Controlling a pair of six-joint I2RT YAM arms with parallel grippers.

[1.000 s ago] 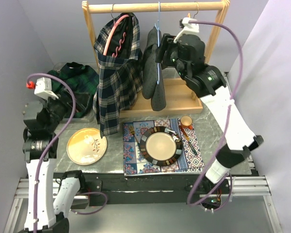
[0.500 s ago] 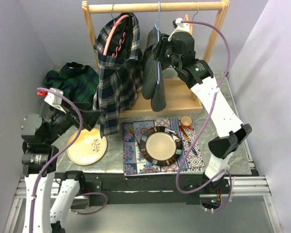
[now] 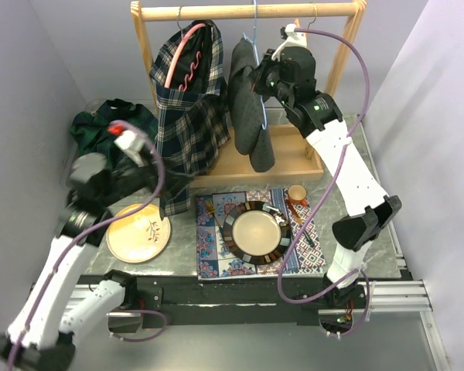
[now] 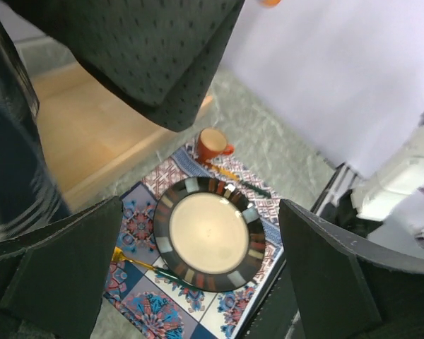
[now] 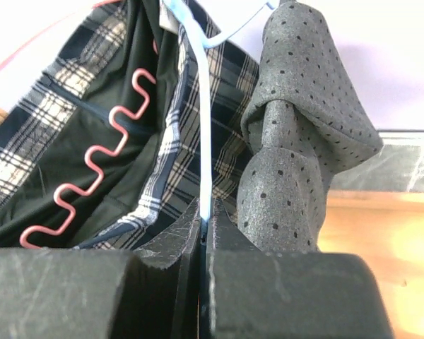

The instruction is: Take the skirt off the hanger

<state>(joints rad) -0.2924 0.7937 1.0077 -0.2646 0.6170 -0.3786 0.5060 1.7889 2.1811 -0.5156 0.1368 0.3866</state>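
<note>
Grey table (image 3: pixel 348 202), two plates (image 3: pixel 138 232), one dotted skirt (image 3: pixel 251 116), right end effector (image 5: pixel 203 219) pinching blue hanger (image 5: pixel 205 141), left end effector (image 4: pixel 199 205) wide.

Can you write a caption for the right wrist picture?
Right gripper pinches the blue hanger beside the grey dotted skirt.

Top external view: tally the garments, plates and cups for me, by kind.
Garments: 3 (grey dotted skirt, plaid garment, green plaid garment)
Plates: 2 (yellow plate, dark-rimmed plate)
Cups: 1 (orange cup)
Total: 6
</note>
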